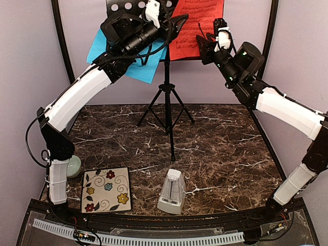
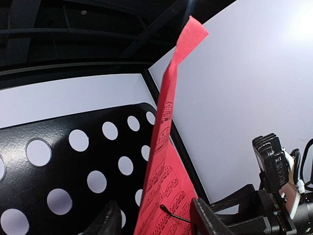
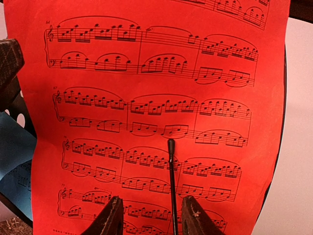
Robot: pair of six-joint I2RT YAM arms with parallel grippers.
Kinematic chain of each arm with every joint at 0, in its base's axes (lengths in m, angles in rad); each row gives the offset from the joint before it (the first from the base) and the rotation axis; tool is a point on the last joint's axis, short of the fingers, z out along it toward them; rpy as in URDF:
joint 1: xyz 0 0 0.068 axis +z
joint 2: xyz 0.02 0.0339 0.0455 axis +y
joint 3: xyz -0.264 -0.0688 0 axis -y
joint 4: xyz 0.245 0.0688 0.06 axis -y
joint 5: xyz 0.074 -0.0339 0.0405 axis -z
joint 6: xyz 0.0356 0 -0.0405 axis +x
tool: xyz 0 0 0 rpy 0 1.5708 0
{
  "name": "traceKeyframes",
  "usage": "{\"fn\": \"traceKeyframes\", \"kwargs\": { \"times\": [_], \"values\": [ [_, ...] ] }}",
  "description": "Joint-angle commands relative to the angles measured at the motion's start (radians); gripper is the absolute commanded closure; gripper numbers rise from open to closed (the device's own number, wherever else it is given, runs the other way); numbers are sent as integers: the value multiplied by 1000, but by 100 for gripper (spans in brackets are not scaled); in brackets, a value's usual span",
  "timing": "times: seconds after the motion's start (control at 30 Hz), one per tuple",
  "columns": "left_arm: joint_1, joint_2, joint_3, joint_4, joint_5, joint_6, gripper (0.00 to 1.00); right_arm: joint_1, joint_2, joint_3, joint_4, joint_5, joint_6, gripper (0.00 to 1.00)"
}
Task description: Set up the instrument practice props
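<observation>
A: Noted, right pincer (image 3: 150,213): fingers apart, nothing gripped. It hangs just in front of the red sheet (image 3: 156,98), low on the page. In this view a thin black wire (image 3: 171,181) lying over the paper runs up between the fingers.

B: Noted, left pincer (image 2: 155,223): apart too, straddling that sheet's left edge, seen edge-on. The sheet leans on the perforated desk (image 2: 63,171).

A: Outward. The blue sheet (image 1: 117,60) hangs skewed off the desk's left side, partly behind the left arm. Whether it sits on the ledge, cannot tell. The music stand (image 1: 167,97) is upright at the back of the counter (image 1: 230,154). The metronome (image 1: 172,192) is upright near the front.

B: Judgement: stand, metronome and red sheet are in place. Left to do: square up the blue sheet, perhaps straighten the red, clear both arms.
</observation>
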Motion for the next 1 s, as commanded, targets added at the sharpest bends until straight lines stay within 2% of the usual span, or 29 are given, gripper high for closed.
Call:
{"fn": "traceKeyframes", "kwargs": {
  "times": [0.0,0.17,0.47,0.57,0.77,0.97],
  "values": [
    [-2,-104,-36,60,-6,-23,45,-3,-20,-10,34,13,10,56],
    [-20,-154,-80,68,-11,-16,26,-3,-32,-19,36,17,18,45],
    [-47,-310,-227,65,-71,-2,6,-2,-61,-36,15,15,33,27],
    [-47,-416,-372,93,-130,-22,5,-2,-72,-40,10,11,38,26],
    [-47,-663,-766,173,-279,-45,5,-2,-91,-48,-9,-7,63,25],
    [-48,-838,-999,90,-455,-85,6,-2,-97,-41,-71,-36,90,24]
  ]
}}
